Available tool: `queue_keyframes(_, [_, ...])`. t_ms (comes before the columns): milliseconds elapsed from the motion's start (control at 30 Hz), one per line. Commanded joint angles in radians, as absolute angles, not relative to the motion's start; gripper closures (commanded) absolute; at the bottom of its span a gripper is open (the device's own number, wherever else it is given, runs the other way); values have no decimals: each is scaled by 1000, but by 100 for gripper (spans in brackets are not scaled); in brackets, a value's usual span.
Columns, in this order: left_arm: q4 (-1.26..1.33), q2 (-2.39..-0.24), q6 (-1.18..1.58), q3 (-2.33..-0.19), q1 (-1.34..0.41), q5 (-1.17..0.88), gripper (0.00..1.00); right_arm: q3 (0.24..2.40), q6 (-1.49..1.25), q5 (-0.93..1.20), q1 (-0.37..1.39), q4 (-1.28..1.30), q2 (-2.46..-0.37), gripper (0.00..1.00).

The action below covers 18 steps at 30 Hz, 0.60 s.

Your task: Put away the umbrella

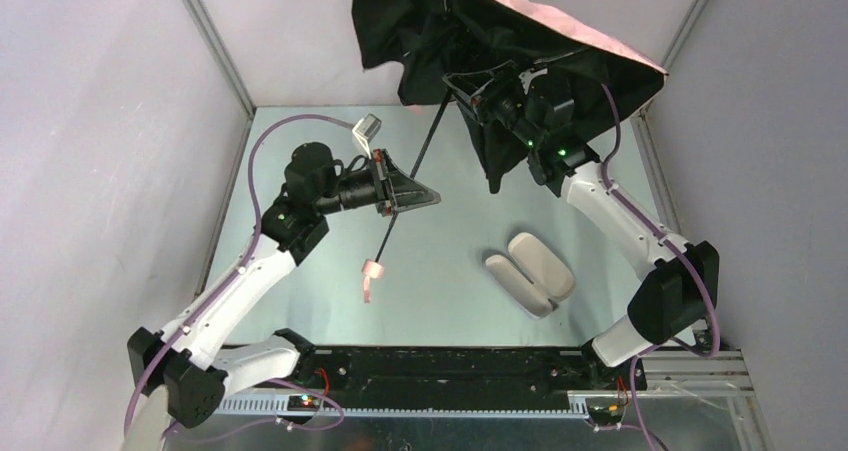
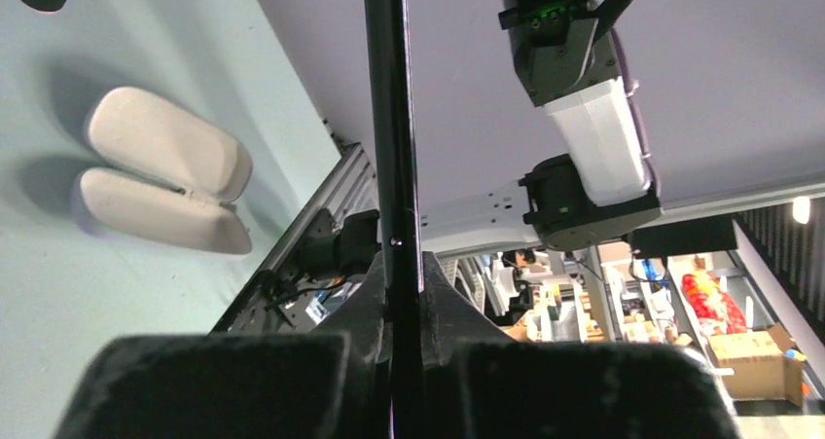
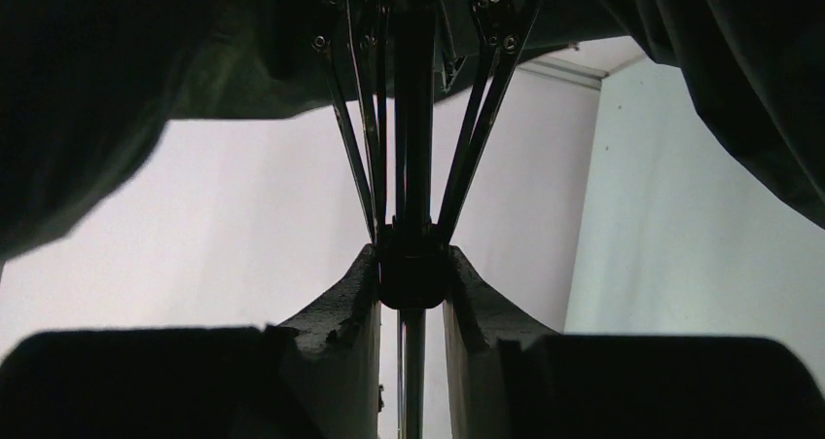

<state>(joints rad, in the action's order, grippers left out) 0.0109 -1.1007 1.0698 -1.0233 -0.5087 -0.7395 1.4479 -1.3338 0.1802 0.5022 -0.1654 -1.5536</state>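
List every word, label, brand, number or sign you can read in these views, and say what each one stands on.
No text can be read in any view.
On the red and yellow packet in the room behind, seen from the left wrist, any print is too blurred to read.
The umbrella and the pale case show no lettering.

we log pale pink thin-cloth umbrella [image 1: 420,31], blk underside matt | shaft [image 2: 391,118] dark glossy metal | off-white oblong hard case [image 1: 530,271]: smooth plastic | pale tbl [image 1: 450,306]: dull-sheen metal
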Motion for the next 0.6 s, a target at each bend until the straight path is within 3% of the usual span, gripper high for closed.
queue_keyframes(0, [270, -1091, 881, -1113, -499, -413, 100, 1387, -1312, 615, 695, 75, -1552, 100])
queue_keyframes(200, [232, -1130, 890, -1133, -510, -340, 99, 1354, -1372, 742, 613, 12, -1580, 100])
queue_keyframes(267, [193, -1149, 893, -1145, -511, -364, 89, 1353, -1348, 758, 561, 10, -1581, 100])
queue_keyframes(333, [136, -1156, 897, -1135, -511, -396, 62, 1353, -1326, 767, 505, -7, -1591, 100])
queue_keyframes(400, [71, -1155, 906, -1101, -510, -424, 44, 1353, -1318, 785, 459, -63, -1611, 100])
queue_keyframes(467, [-14, -1153, 907, -1060, -511, -449, 36, 1353, -1306, 794, 432, -121, -1633, 100])
queue_keyframes(567, [-116, -1147, 896, -1009, -511, -480, 33, 1369, -1289, 793, 415, -175, -1686, 100])
